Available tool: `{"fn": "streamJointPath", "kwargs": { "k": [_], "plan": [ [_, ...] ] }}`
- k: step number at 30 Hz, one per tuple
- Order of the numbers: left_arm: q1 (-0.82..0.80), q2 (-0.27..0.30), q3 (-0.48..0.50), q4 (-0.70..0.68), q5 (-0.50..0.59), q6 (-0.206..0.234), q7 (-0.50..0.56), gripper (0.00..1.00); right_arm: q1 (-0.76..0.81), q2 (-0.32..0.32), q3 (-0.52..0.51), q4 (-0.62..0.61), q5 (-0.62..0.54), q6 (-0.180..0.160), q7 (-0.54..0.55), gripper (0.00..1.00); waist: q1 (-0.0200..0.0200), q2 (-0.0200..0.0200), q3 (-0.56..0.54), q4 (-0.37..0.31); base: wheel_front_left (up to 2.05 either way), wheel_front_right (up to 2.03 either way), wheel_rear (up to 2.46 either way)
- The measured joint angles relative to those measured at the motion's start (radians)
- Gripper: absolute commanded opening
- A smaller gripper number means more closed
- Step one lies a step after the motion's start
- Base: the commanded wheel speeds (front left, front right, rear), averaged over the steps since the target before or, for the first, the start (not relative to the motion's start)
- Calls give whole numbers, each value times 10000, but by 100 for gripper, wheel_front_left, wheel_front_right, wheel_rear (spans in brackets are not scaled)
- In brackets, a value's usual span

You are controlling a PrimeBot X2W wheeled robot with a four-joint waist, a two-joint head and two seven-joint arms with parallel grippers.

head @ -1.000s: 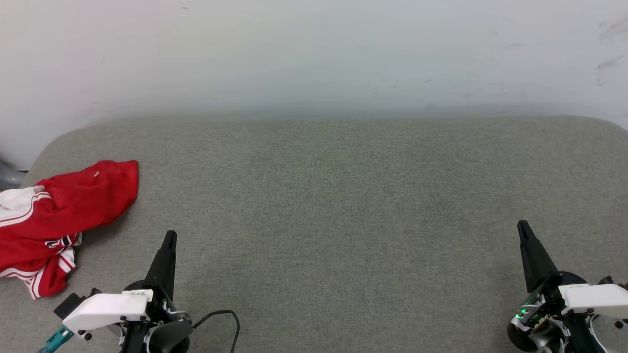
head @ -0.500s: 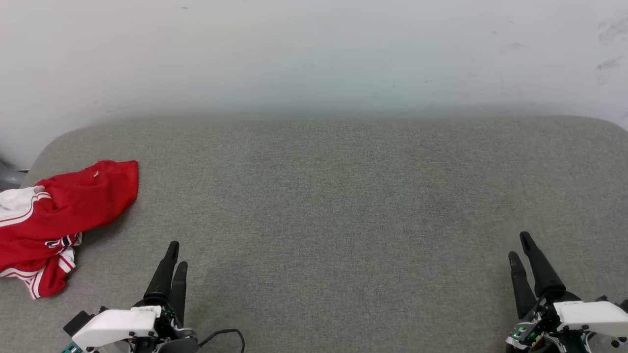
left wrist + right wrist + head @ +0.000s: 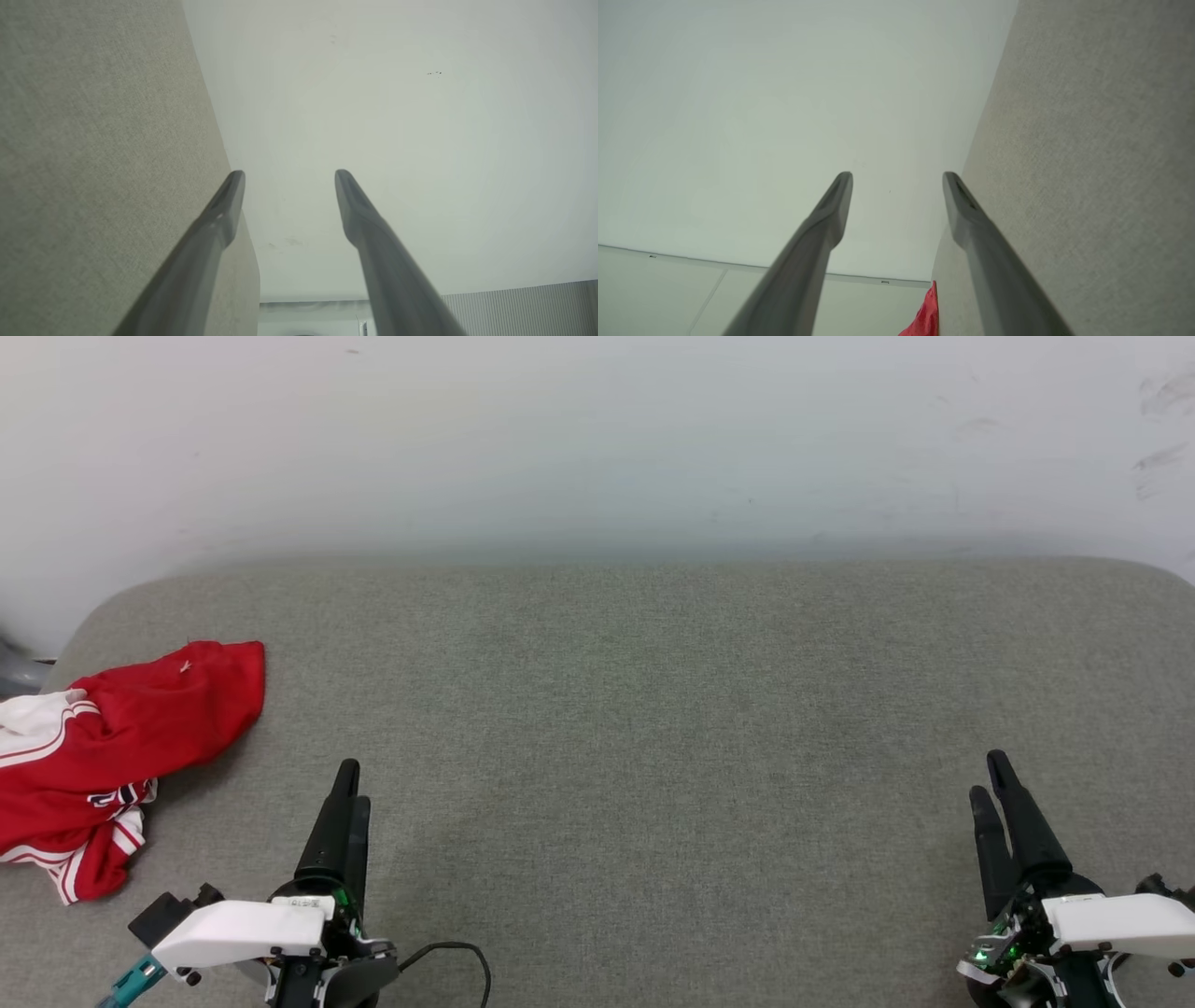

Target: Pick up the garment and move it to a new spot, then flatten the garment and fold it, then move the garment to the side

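Observation:
The garment [image 3: 112, 747] is a red shirt with white sleeves and striped trim, lying crumpled at the far left of the grey padded table [image 3: 653, 709]; part of it runs off the head view's left edge. My left gripper [image 3: 353, 784] hovers low at the front left, to the right of the shirt and apart from it, fingers spread with nothing between them [image 3: 288, 173]. At the front right my right gripper [image 3: 988, 777] is also open and empty [image 3: 896, 175]. A red corner of the garment [image 3: 924, 315] peeks in at the bottom of the right wrist view.
A pale wall [image 3: 597, 439] rises directly behind the table's far edge. The table's back corners are rounded. A black cable [image 3: 457, 957] loops beside the left wrist. A grey object [image 3: 14, 672] sits past the table's left end.
Both grippers went from shut to open. They dipped toward the front edge, then came forward again; the left one ends slightly further right. The garment has not moved.

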Motion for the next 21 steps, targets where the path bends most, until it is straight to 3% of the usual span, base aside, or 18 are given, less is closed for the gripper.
{"fn": "streamJointPath", "kwargs": {
  "k": [9,21],
  "plan": [
    [1,2,-136,-100,1421,0,-380,100,150,-171,171,-251,-1599,0,-445,100,0,0,-33,26,0,0,0],
    [3,6,-150,-416,4213,0,-819,100,267,-96,61,-602,-4928,0,-890,100,0,0,-58,36,0,0,0]
  ]
}}
